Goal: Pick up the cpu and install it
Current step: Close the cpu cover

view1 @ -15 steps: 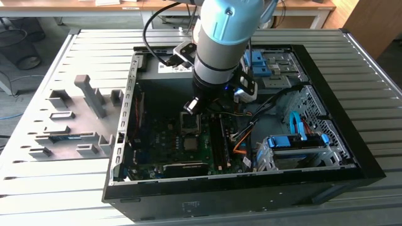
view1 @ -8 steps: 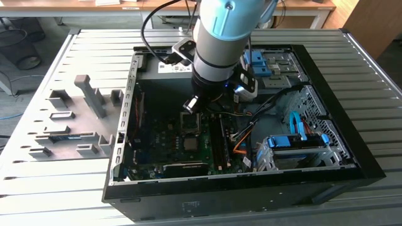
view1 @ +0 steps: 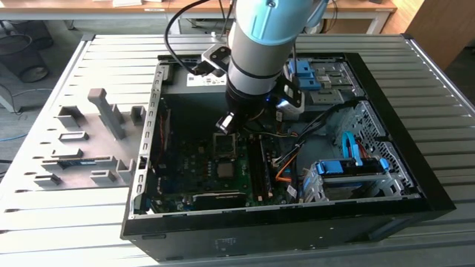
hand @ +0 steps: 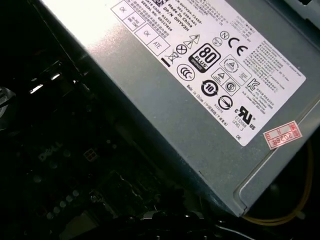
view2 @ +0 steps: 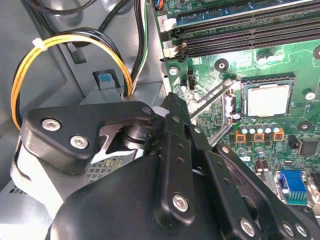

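— While the arm (view1: 260, 50) hangs over the open case (view1: 438, 194), where is the cpu (view1: 222, 168)?

— Flat in its socket on the green board (view1: 186, 167), in the middle of the case. The exterior view shows it as a small grey square. The grey metal frame (view1: 224, 143) lies just beyond it, on the arm's side.

— Does a wrist view show it better?

— Yes, the second wrist view. The cpu (view2: 268, 101) sits there with its silver face up inside the socket, and a thin metal lever (view2: 215, 95) slants beside it. Dark memory slots (view2: 240, 37) run along the board's edge, and yellow wires (view2: 30, 65) loop over the grey metal.

— And the fingers (view2: 170, 150)?

— Black links fill the near part of that view, well apart from the cpu. The fingers are closed.

— What does the first wrist view add?

— The grey power supply (hand: 200, 100) with its white label, close up, a yellow wire (hand: 280, 217) at its corner, and dark board beside it.

— Anything that only the exterior view gives?

— The slatted surface (view1: 89, 55) under the case, grey holders (view1: 104, 111) on it at the exterior view's left, and a blue drive bay (view1: 349, 167) at the right inside the case.
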Tool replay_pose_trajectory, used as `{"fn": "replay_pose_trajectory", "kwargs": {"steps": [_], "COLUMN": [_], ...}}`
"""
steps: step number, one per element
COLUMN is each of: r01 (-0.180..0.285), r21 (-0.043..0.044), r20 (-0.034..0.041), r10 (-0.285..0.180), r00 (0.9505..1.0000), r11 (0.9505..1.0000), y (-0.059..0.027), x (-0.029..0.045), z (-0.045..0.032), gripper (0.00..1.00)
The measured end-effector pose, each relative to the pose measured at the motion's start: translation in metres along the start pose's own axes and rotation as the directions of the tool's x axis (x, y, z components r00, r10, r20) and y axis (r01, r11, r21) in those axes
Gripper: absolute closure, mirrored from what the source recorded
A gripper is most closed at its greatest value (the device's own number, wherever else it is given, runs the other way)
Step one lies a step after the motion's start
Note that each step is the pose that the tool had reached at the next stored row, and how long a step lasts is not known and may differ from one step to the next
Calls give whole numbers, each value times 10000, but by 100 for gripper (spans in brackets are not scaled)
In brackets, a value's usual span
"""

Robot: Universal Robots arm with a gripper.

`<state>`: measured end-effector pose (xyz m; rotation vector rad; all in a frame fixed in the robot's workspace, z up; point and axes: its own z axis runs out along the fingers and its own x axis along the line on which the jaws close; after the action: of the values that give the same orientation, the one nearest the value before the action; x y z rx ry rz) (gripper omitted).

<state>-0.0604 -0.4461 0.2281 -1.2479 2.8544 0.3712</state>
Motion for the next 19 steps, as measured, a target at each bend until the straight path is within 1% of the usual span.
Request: {"fn": "replay_pose_trajectory", "kwargs": {"steps": [8, 12, 19], "r01": [170, 219, 270], "r21": [-16, -23, -29], "r20": [-40, -48, -58], "r10": [-171, -219, -270], "r00": [9998, 9997, 9996], "r11": [9999, 9998, 9996], "y": [3, 9, 11], "x": [0, -2, -3], "z": [-25, -48, -59], "gripper": [90, 90, 90]}}
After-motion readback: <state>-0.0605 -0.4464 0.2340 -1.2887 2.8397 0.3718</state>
